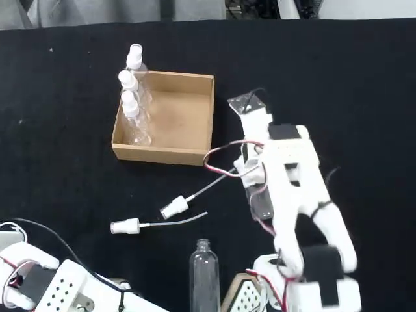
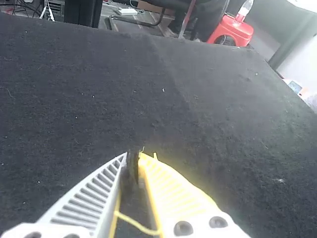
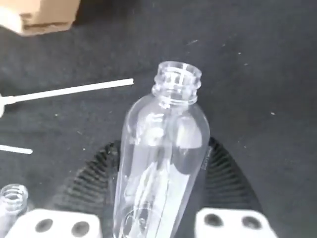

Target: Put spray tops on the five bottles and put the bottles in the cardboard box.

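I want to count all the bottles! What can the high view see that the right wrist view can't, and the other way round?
High view's extras: three capped bottles standing inside the cardboard box, along one wall.

Right wrist view's extras: a close look at the clear bottle held between the right gripper's black fingers, with its threaded neck open.

Both share: part of the box, the two loose spray tops with their thin tubes, and a second uncapped bottle on the table. That makes five bottles.
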`<state>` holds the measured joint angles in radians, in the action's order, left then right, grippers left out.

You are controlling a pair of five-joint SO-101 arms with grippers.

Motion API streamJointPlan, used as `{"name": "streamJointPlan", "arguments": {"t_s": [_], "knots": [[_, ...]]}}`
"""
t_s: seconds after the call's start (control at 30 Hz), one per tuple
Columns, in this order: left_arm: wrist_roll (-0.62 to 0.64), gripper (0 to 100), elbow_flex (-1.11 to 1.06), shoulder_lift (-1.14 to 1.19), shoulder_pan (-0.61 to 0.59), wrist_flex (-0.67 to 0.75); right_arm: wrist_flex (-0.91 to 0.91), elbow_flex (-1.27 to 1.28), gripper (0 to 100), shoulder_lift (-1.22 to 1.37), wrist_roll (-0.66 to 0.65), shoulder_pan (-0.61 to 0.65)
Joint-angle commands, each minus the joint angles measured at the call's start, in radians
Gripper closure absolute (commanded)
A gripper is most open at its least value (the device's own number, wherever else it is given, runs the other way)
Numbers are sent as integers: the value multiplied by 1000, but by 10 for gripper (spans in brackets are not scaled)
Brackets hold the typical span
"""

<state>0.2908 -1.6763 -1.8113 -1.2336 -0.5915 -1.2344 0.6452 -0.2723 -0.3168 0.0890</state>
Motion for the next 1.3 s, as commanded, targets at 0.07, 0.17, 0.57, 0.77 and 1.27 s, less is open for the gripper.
{"name": "streamJointPlan", "arguments": {"t_s": [0.07, 0.17, 0.57, 0.77, 1.27], "knots": [[-9, 970, -24, -12, 88, -40, 9, 41, 885, -196, 9, 29], [-9, 970, -24, -12, 117, -44, 49, 88, 885, -262, 9, 26], [-12, 970, -24, -12, 252, -89, 117, 157, 887, -380, 74, 21], [-203, 970, -13, -12, 331, -91, 187, 200, 888, -381, 74, 12], [-319, 970, 308, -6, 595, -497, 229, 205, 888, -375, 124, -58]]}}
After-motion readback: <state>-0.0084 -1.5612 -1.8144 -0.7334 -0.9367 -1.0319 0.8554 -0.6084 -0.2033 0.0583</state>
